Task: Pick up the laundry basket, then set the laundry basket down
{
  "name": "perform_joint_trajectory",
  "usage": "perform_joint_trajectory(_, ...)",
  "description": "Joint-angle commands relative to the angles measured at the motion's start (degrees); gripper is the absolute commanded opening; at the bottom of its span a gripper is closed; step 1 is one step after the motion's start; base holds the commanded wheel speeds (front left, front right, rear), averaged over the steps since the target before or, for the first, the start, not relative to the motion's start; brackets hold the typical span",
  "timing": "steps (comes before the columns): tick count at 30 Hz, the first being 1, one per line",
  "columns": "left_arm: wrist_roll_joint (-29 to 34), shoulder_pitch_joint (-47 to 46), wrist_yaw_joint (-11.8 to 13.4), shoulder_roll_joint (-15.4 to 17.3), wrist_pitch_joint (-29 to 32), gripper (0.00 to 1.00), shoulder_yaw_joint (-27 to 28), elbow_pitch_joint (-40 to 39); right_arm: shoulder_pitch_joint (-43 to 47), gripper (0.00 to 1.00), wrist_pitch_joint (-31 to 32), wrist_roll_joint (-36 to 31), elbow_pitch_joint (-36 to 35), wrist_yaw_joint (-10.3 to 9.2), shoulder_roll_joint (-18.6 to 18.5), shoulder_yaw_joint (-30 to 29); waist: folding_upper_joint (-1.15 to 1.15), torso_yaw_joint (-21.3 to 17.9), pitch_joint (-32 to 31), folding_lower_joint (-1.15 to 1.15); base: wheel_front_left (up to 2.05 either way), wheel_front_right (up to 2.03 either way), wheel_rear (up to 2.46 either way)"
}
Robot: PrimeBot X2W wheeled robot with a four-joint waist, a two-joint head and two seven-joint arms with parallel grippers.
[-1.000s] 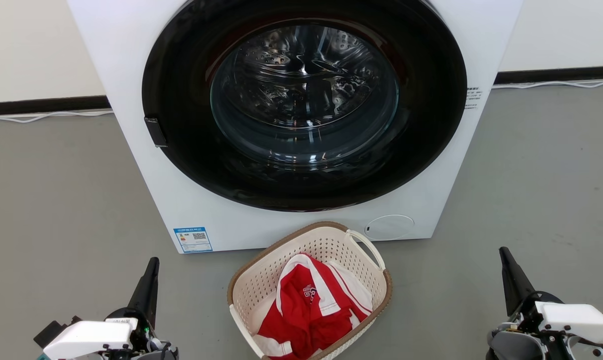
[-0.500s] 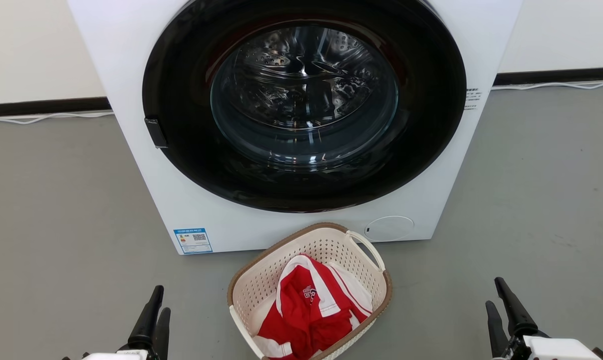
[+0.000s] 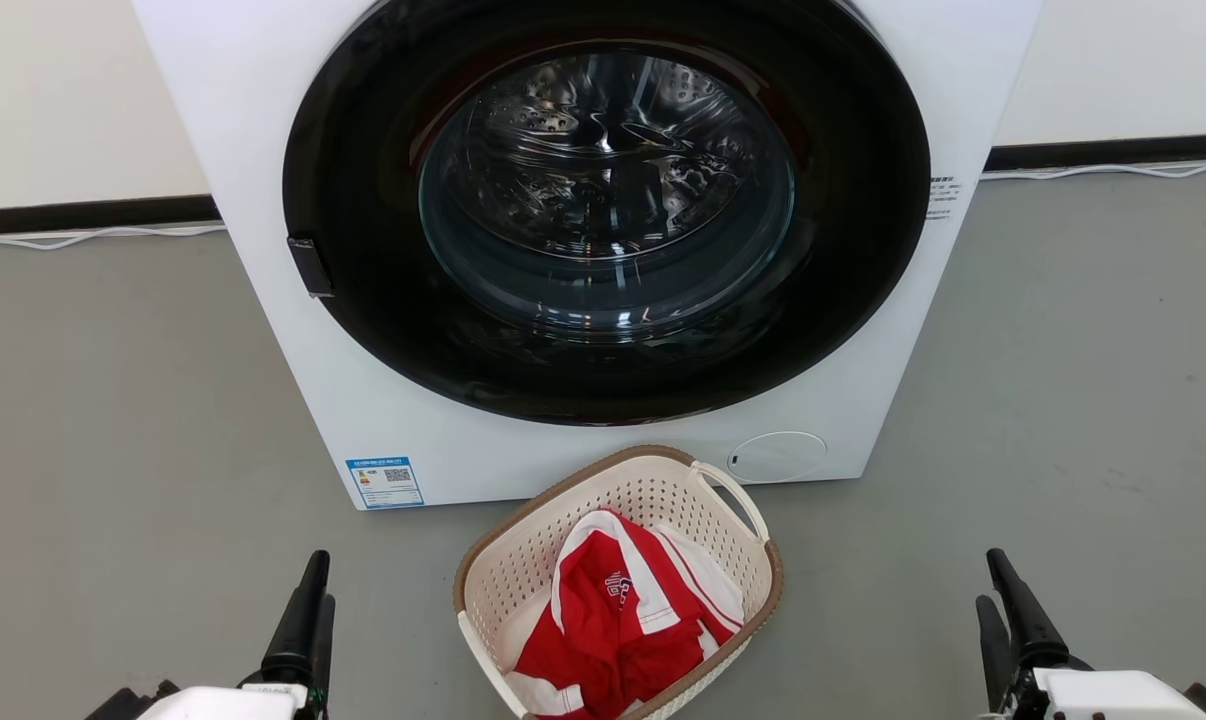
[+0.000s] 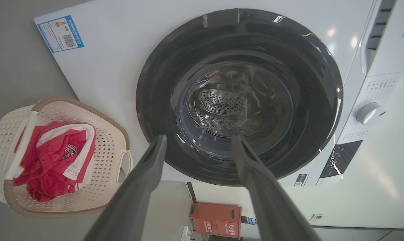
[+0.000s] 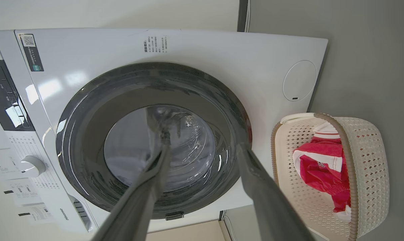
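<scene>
Jaws of both grippers stand spread with nothing between them. The left gripper point(image 4: 199, 138) shows a clear gap between its 2 fingers in the left wrist view, and the right gripper point(image 5: 202, 144) shows the same in the right wrist view. The laundry basket point(image 3: 653, 488) sits on the grey floor point(image 3: 113, 400) at 6 o'clock of the washing machine point(image 3: 253, 120) door. It is close to the cabinet front, but contact cannot be confirmed. The basket is turned diagonally, so 1 white loop handle point(image 3: 738, 495) faces 1 o'clock toward the machine. A red and white garment point(image 3: 618, 610) lies loosely inside, below the brown rim. In the head view the left gripper is at 8 o'clock of the basket and the right gripper at 4 o'clock. Each is well apart from the basket, with fingers pointing to 12 o'clock. This raised, symmetric, open posture reads as a ready stance: the arms flank the basket so that each can close in on its own side. Judgement: pick-up is not yet begun. Because the basket is skewed, its handles do not line up with the grippers. The approach probably requires each arm to reach to a different depth, then an even lift to keep the load level.
</scene>
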Motion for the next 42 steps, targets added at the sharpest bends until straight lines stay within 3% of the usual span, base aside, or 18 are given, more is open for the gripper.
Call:
perform_joint_trajectory(1,1.7,-0.8,0.3,0.4,-0.6,1.00,0.0,-2.3,-1.6,1.00,-1.0,-1.4,-2.1,0.12,-0.6,0.2,0.00,0.0,0.0,-0.01,0.00,0.00,0.00)
perform_joint_trajectory(27,28.8,0.2,4.6,0.9,-4.8,1.00,-3.6,-8.2,-0.8,1.00,-5.2,-23.1,-7.1,0.22,-0.8,3.3,0.00,-0.3,0.0,-0.01,0.00,0.00,0.00)
perform_joint_trajectory(42,42.5,1.2,8.5,3.4,-7.5,1.00,-7.2,-10.0,-0.1,1.00,-7.9,-35.9,-8.4,0.27,-1.0,5.0,0.00,-0.4,-0.1,-0.01,0.00,0.00,0.00)
